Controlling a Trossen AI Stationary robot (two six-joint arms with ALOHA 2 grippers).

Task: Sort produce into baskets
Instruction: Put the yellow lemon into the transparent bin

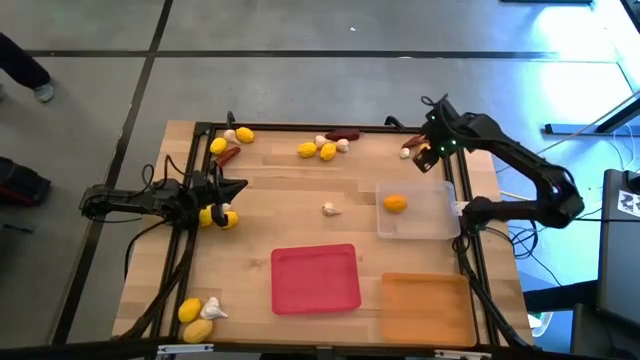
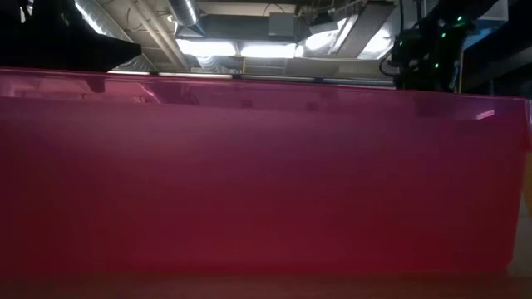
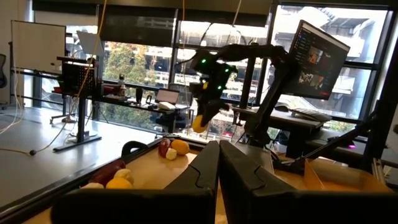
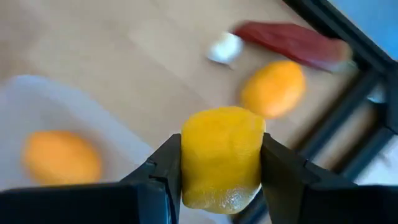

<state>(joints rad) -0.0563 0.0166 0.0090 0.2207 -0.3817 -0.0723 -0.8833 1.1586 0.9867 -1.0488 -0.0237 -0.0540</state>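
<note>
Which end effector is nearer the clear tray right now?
Right. The right end effector, shut on a lemon, hovers just past the clear tray's far edge. The left end effector sits shut well across the table, near the left side.

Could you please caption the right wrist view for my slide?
Right gripper holds a yellow lemon just past the clear tray, which contains one lemon.

Yellow lemon (image 4: 221,158) clamped upright in right end effector (image 4: 221,165) just past clear tray (image 1: 417,212) holding one orange lemon (image 1: 395,204); red tray (image 1: 315,279) and orange tray (image 1: 425,307) empty; remaining lemons, chilies, garlic scattered over worktop (image 1: 290,205).
</note>
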